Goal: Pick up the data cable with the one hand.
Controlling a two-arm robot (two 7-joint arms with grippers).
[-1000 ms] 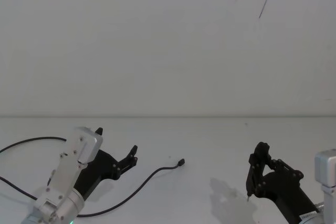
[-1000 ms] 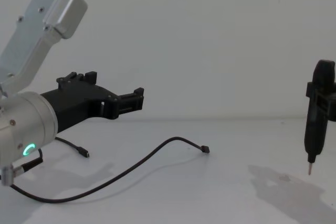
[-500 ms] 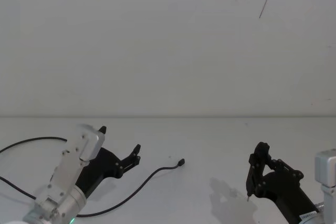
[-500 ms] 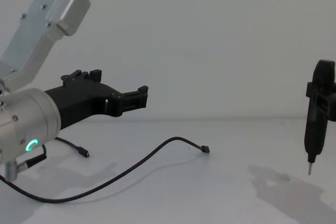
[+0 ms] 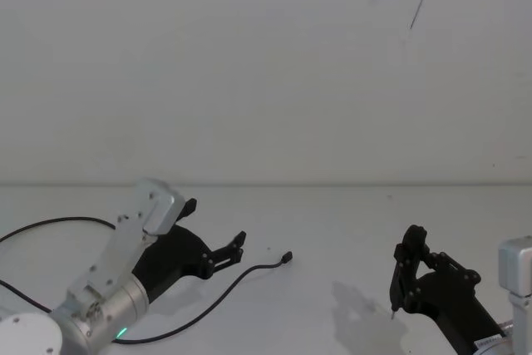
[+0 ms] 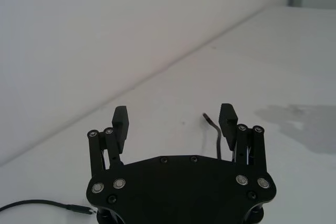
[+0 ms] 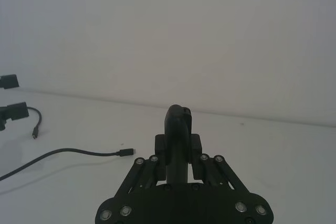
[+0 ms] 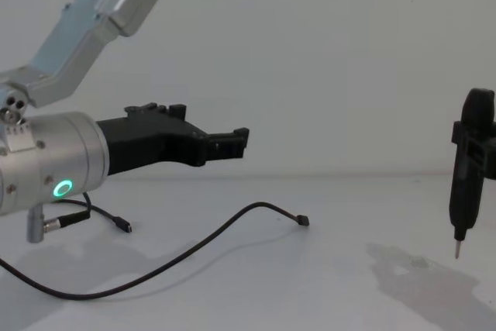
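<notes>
Risks first. The data cable (image 8: 225, 228) is thin and lies flat on the surface (image 8: 341, 292). The left tool (image 6: 174, 115) could shut above it and come up with nothing — you need the tips right down at the surface before closing. Come down too hard and you'd jam them into it.

In the left wrist view the cord just behind the plug (image 8: 303, 221) sits close beside one finger (image 6: 227, 119), not centred. Closing from that offset could shove it sideways rather than trap it.

Grab too near the plug and the short floppy end may slide out on the lift. Well back from that plug, the cord's other end lies beneath the arm's silver cylinder, near the short wire with the silver connector (image 8: 56, 223) — the lift could drag it into a snag there.

Left tool: jaws wide apart, holding nothing, touching nothing. It hovers above the surface, short of the plug, over the cord's run leading up to it.

Cable: lying on the surface, untouched, plug just ahead of the tool's tips.

Right tool (image 7: 178, 144): parked well apart from the plug on the robot's right. As far as its wrist view shows, it's clamped on a pointed probe (image 8: 459, 226).
</notes>
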